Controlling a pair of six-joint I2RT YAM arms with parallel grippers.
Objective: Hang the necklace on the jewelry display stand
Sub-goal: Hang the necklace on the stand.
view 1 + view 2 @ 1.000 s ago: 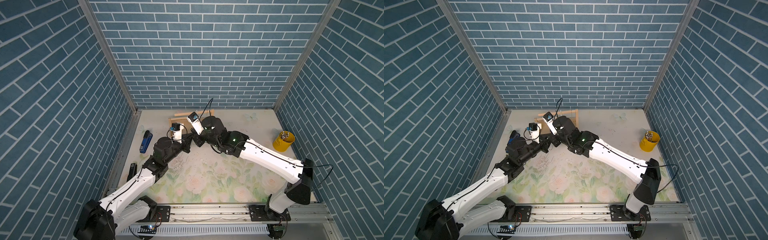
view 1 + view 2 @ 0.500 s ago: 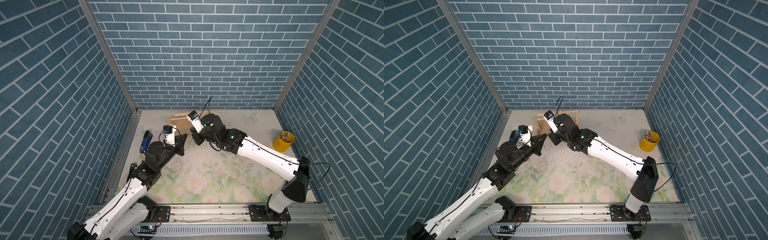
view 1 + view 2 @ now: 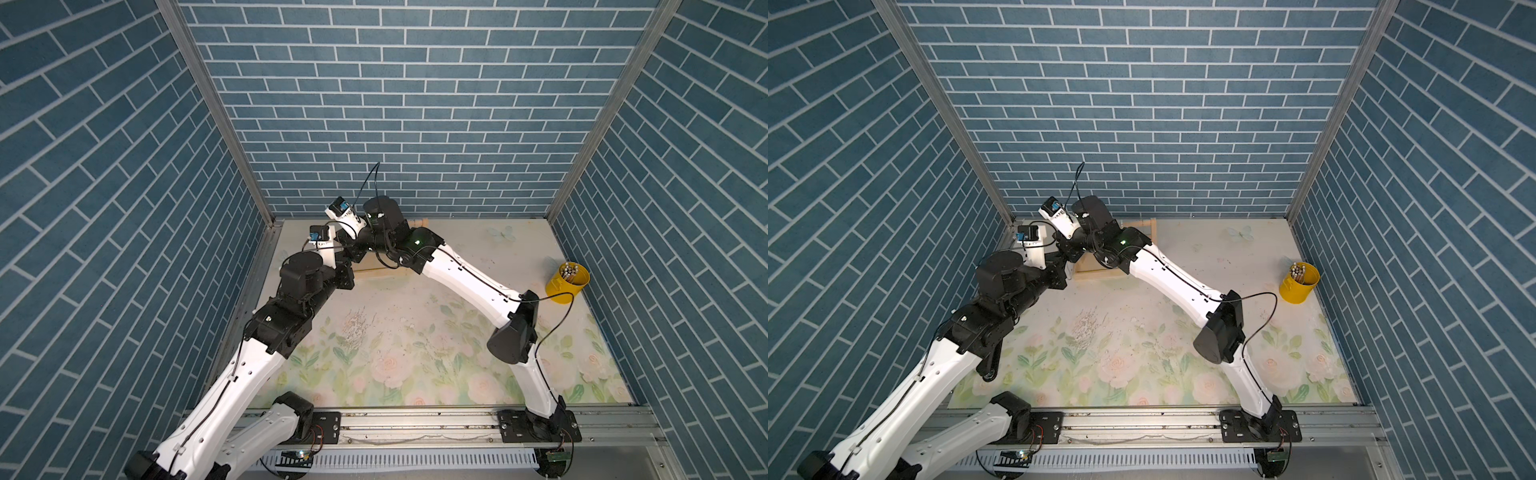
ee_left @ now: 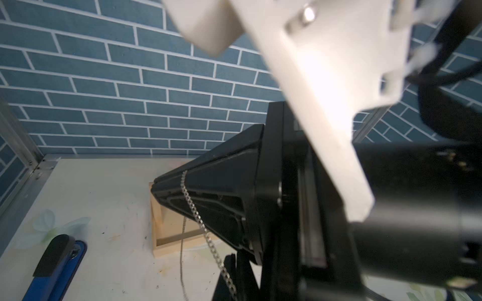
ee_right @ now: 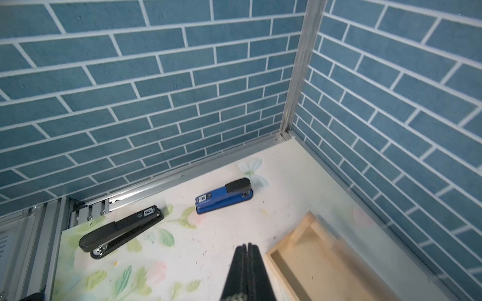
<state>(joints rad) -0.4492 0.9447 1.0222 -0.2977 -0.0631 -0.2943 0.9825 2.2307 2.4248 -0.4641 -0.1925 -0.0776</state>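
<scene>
A: Any text legible?

B: Only on the staplers, right wrist view. Black stapler (image 5: 122,229) has a white label w/ "50". Blue stapler (image 5: 224,195) same, "50". Smaller print too tiny to read.

A: Arms?

B: Both reach to the back-left of the mat (image 3: 1142,357). Wrists meet over the front left corner of the jewelry display stand (image 3: 1100,271). Left arm (image 3: 934,365) is stretched long. Right arm (image 3: 1167,282) crosses over from its side, elbow bent.

A: Grippers?

B: Right gripper (image 4: 156,185) has fingers pressed together. The necklace (image 4: 194,212) lies across them as over a hook, one strand dropping behind, blurred. The other strand runs down into the left gripper (image 4: 232,276), also pressed together, pinching the chain as far as I can tell.

A: Stand?

B: Upright on the mat by the back wall, left of centre. Necklace isn't on any bar yet. Yellow cup (image 3: 1298,284) is well apart, on the right side.

A: Vs earlier?

B: A sec ago the wrists met lower, in front of the stand. Half a sec ago the left arm had drawn back. Now they've rejoined, higher and further left. Staplers are now hidden under the left arm in the top left view; in the top right view part of the black one shows.
</scene>
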